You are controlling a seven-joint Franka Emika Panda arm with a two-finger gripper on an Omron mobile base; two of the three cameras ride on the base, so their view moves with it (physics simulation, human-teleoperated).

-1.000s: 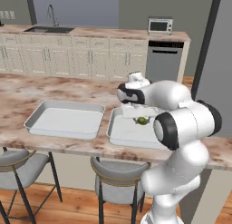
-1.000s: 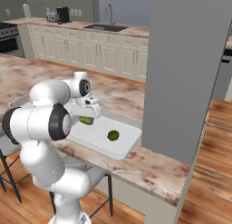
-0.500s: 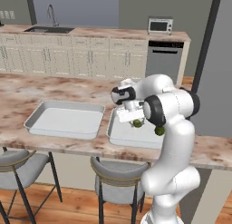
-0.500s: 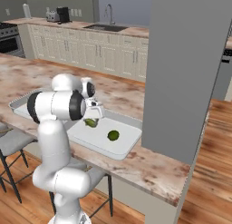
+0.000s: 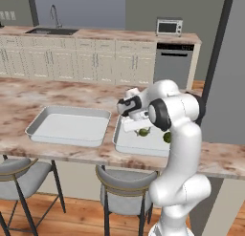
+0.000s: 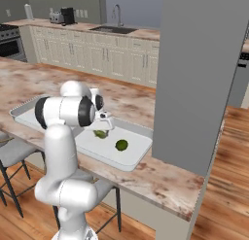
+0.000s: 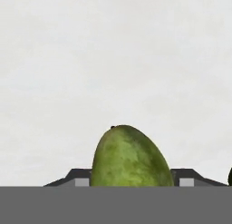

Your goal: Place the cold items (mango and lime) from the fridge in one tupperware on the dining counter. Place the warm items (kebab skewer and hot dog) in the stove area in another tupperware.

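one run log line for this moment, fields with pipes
stage: cold items | claw: around mango, over right tupperware | lime: in same tupperware | left tupperware: nothing in it | site: dining counter

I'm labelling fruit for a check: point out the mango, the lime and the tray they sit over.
mango [image 7: 131,157]: hand view, middle of its green skin.
lime [image 6: 121,145]: right base view, centre of the dark ball.
tupperware [image 6: 131,165]: right base view, near rim.
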